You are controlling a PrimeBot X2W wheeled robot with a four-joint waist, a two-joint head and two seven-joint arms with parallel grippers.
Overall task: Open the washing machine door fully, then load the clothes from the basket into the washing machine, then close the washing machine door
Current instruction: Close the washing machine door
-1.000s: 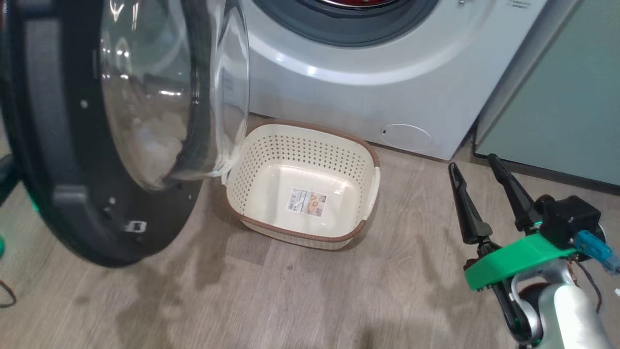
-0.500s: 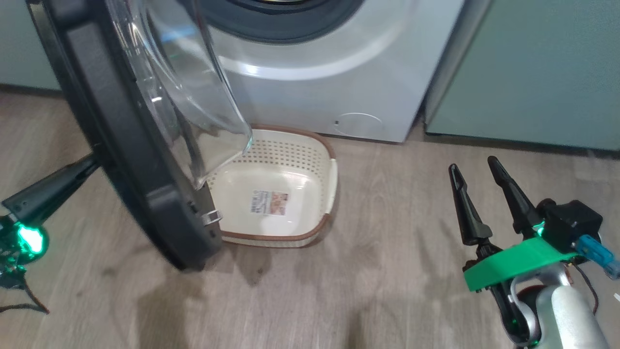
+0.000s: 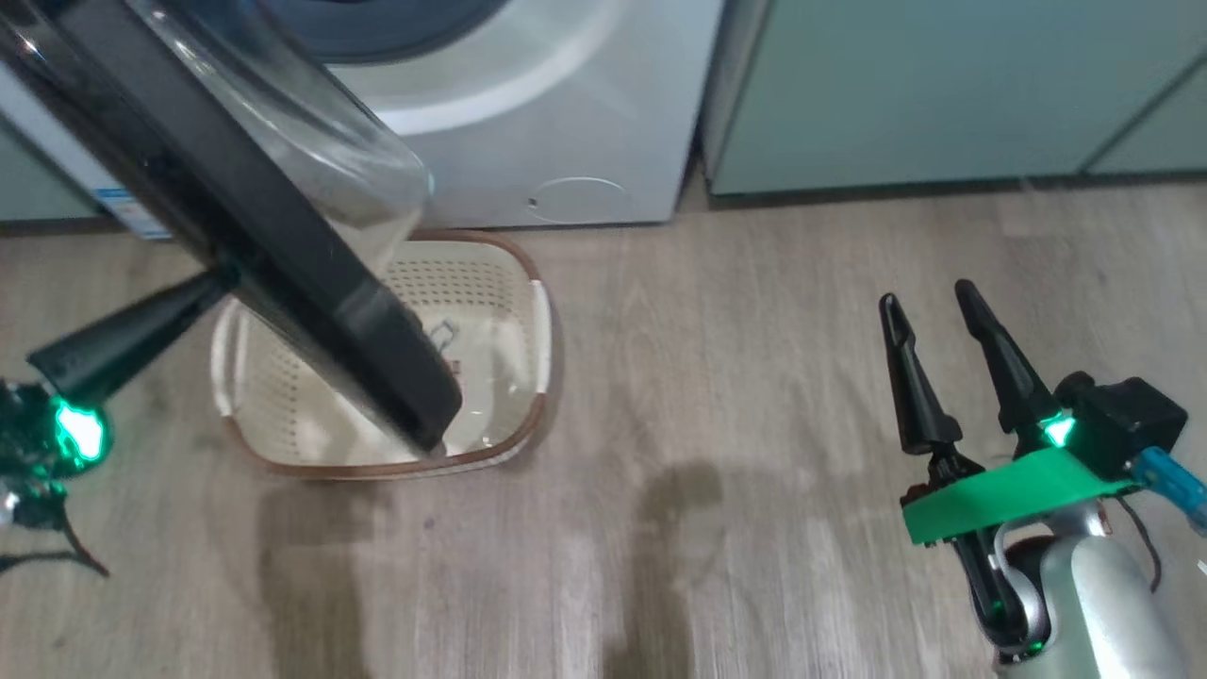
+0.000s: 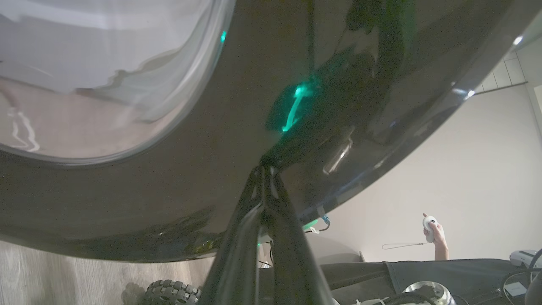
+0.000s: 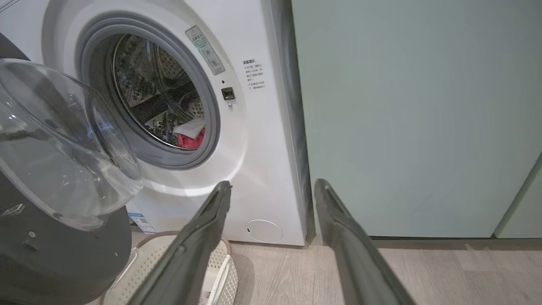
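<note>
- Overhead, in the head view, the large round, glossy black-rimmed washing machine door (image 3: 255, 226), with its clear bulging glass centre, stands swung out and slants across the upper left.
- It hangs over the cream perforated plastic basket (image 3: 273, 405) with a brown rim. The basket sits on the grey-brown wood-look floor (image 3: 717, 377), just in front of the big white front-loading washing machine (image 3: 566, 113).
- The left gripper (image 3: 212, 286) reaches in from the lower left, its two dark fingers pressed together and their tip against the door's outer side.
- The right gripper (image 3: 925, 295) hovers at the lower right, well apart from the basket, with its fingers spread and nothing between them.
- Pale green cabinets (image 3: 924, 85) stand beside the machine.
- In the left wrist view, the tip of the closed fingers touches the door's black rim beside the glass.
- Past the door's edge, a person's hand (image 4: 438, 237) holds a small white controller.
- A knobbly black tyre (image 4: 173, 292) shows at the bottom.
- In the right wrist view, the parted fingers frame the seam between machine and cabinet.
- The porthole is uncovered, and the bright red and white clothes (image 5: 190, 136) lie inside the drum at its lower edge.
- The door's glass bowl bulges at the left, with the basket below it, near the machine's small round flap (image 5: 263, 231).
</note>
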